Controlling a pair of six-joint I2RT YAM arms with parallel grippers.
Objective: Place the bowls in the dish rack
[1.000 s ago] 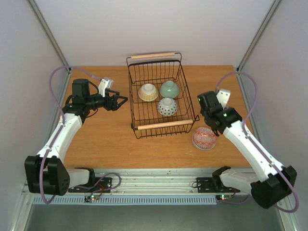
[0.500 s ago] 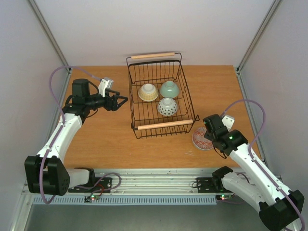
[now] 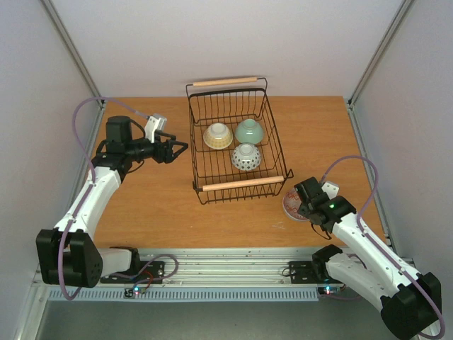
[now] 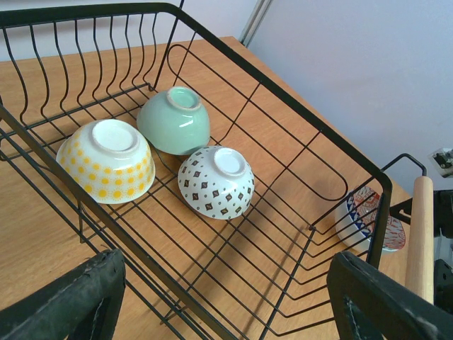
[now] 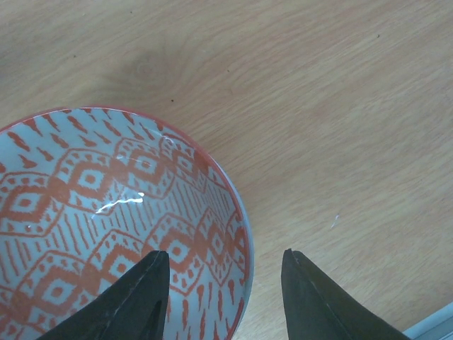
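An orange-brown wooden table fills the walled cell. Nearest, the right gripper hangs over a red-patterned bowl that stands upright just off the dish rack's near right corner. Its jaws are spread across the rim, one finger above the inside and one outside, and contact cannot be made out. From above, the wrist hides most of this bowl. Farther back and left of the rack, the left gripper is parted and empty. Three bowls lie upside down inside: yellow-dotted cream bowl, pale green bowl and dark-diamond white bowl.
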